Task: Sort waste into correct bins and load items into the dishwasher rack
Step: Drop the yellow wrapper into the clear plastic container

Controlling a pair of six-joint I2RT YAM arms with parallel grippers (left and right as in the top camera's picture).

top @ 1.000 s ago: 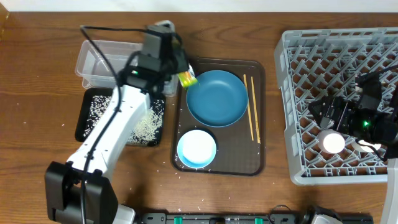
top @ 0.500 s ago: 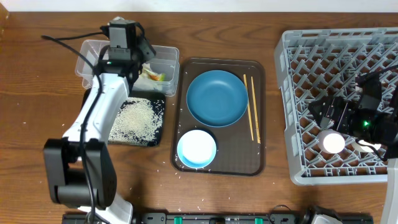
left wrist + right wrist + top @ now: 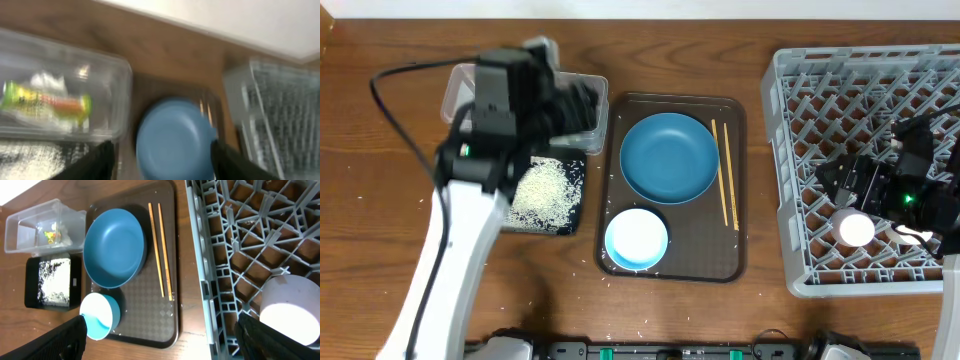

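The green, yellow and orange wrapper (image 3: 47,100) lies inside the clear tub (image 3: 465,90) beside a white tissue (image 3: 45,80). My left gripper (image 3: 565,105) hovers over the tub's right end, open, with nothing between its fingers (image 3: 95,162). To its right are the blue plate (image 3: 669,157), the white bowl (image 3: 636,238) and the chopsticks (image 3: 725,185). Rice covers the black tray (image 3: 545,195). My right gripper (image 3: 840,185) stands open over the grey rack (image 3: 880,90), next to a pale cup (image 3: 855,229) standing in it.
The plate, bowl and chopsticks rest on a brown serving tray (image 3: 710,255) between the bins and the rack. A few stray rice grains (image 3: 605,272) lie on the wooden table near that tray's front left corner.
My left gripper carried the wrapper from the serving tray's left edge to the clear tub and let it go there. It now stands open and has drawn back to the right. The right arm has not moved.
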